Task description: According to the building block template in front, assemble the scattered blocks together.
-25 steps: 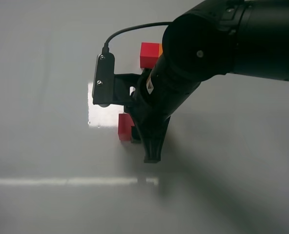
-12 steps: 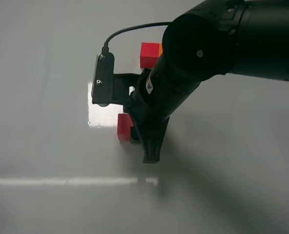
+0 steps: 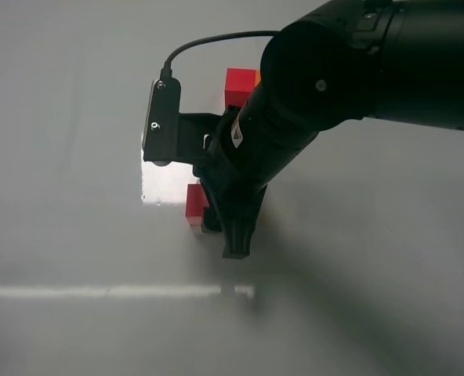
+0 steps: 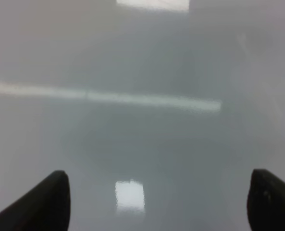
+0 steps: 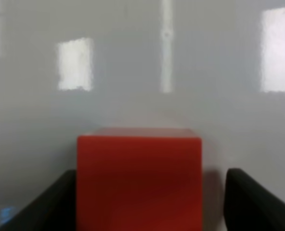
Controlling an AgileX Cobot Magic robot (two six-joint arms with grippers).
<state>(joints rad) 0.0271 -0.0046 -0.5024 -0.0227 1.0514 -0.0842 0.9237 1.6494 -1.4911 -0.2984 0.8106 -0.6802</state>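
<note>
The building block template (image 3: 239, 86), a red cube with an orange sliver showing beside it, lies at the back, partly behind my right arm. One red cube of the scattered blocks (image 3: 193, 202) (image 5: 138, 180) rests on the table. My right gripper (image 3: 221, 235) (image 5: 149, 204) straddles it from above, open. One finger sits right at the cube's side and the other stands off with a clear gap. In the left wrist view my left gripper (image 4: 164, 207) is open over bare table, and it is outside the exterior view.
The glossy grey table (image 3: 75, 235) carries bright window reflections (image 3: 165, 184). The right arm's wrist camera bracket (image 3: 157, 121) and its cable stick out to the left of the arm. The arm's bulk hides the table at the right of the red cube.
The right gripper's jaws have parted from the red cube. The gripper and the cube both sit slightly further left than a second ago.
</note>
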